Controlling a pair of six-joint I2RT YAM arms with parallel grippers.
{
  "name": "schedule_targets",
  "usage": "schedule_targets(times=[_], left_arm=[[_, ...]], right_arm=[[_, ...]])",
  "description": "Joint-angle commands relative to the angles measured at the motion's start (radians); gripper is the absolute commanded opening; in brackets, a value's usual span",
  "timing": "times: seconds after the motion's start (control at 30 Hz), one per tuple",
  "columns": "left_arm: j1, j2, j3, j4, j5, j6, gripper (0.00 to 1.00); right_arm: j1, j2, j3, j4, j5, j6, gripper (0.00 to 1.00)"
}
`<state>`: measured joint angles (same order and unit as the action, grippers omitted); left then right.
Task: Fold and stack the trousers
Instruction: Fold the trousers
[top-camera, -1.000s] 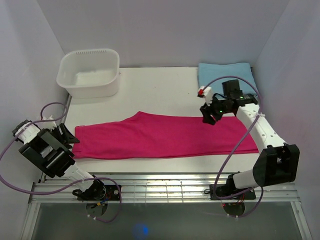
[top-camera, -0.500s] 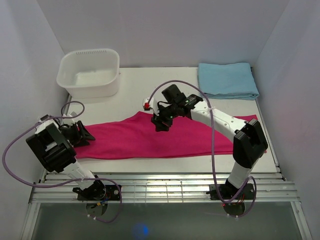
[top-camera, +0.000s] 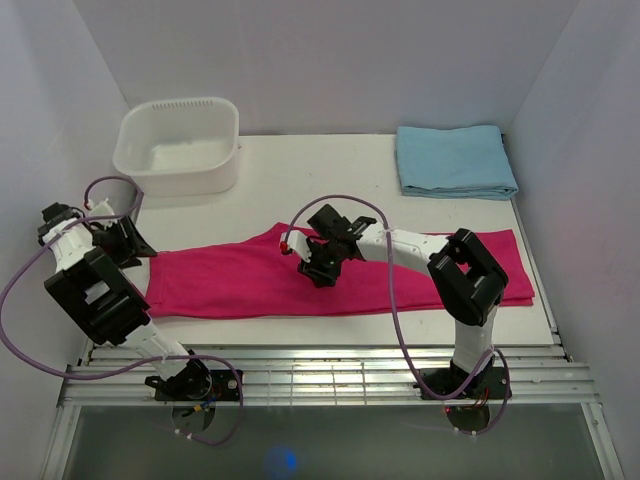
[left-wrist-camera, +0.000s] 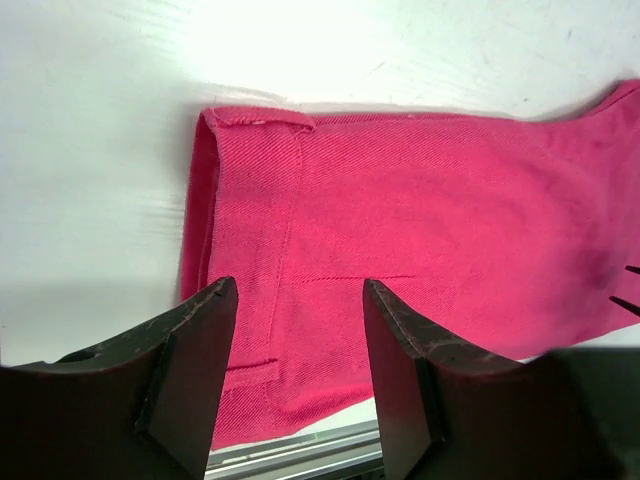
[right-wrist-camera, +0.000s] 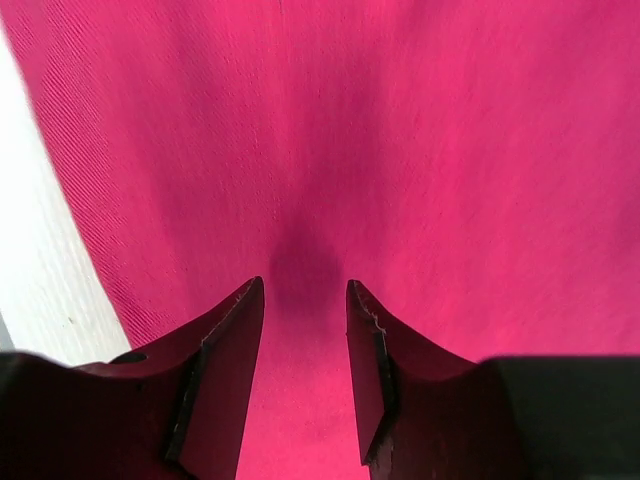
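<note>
- Trousers are laid out flat as one long pink strip across the middle of the overhead frame, on the white counter, reaching from near its left side almost to its right side.
- A lengthwise fold is judged to be done already: only a single leg's width is shown, with the crotch point jutting toward the top of the frame, left of centre.
- No crosswise fold is seen, and the strip is at full length with both ends lying flat.
- The left claw is held at the left end of the strip. Its fingers are spread wide with nothing between them, and the hemmed end of the garment is seen below the gap.
- The right claw is placed low over the middle of the strip, just right of the crotch point. A narrower gap is kept between its fingers, smooth fabric is seen through it, and nothing is gripped.
- Stacking is not yet begun: the folded blue cloth at the upper right and the white tub at the upper left are well apart from the garment.
- What is left is judged to be the crosswise folds and the move to a stack.
</note>
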<state>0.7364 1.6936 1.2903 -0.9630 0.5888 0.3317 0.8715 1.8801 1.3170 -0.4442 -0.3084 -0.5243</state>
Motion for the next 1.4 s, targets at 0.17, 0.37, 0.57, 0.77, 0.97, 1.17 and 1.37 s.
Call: schedule_targets(times=[0.17,0.37,0.57,0.77,0.97,1.17,1.37], left_arm=[[0.001,0.034,-0.075,0.078,-0.052,0.009,0.64],[0.000,0.090,-0.111,0.141,-0.046,0.023,0.64],[-0.002,0.107,-0.146,0.136,0.040,0.053,0.58],[-0.003,0.123,-0.134,0.113,0.103,0.050,0.36],[-0.006,0.075,-0.059,0.095,0.137,0.043,0.13],[-0.025,0.075,0.021,0.092,0.132,0.043,0.00],[-0.046,0.089,0.043,0.147,0.082,0.029,0.00]], right_arm=[[-0.005,-0.007,-0.039,0.015,0.080,0.020,0.45],[-0.012,0.036,-0.038,-0.025,0.109,0.001,0.44],[-0.016,0.091,-0.009,-0.059,0.120,-0.009,0.44],[-0.020,0.108,0.002,-0.064,0.129,-0.020,0.42],[-0.022,0.111,-0.013,-0.062,0.129,-0.031,0.38],[-0.026,0.111,-0.025,-0.062,0.130,-0.039,0.36],[-0.029,0.103,-0.038,-0.065,0.129,-0.045,0.36]])
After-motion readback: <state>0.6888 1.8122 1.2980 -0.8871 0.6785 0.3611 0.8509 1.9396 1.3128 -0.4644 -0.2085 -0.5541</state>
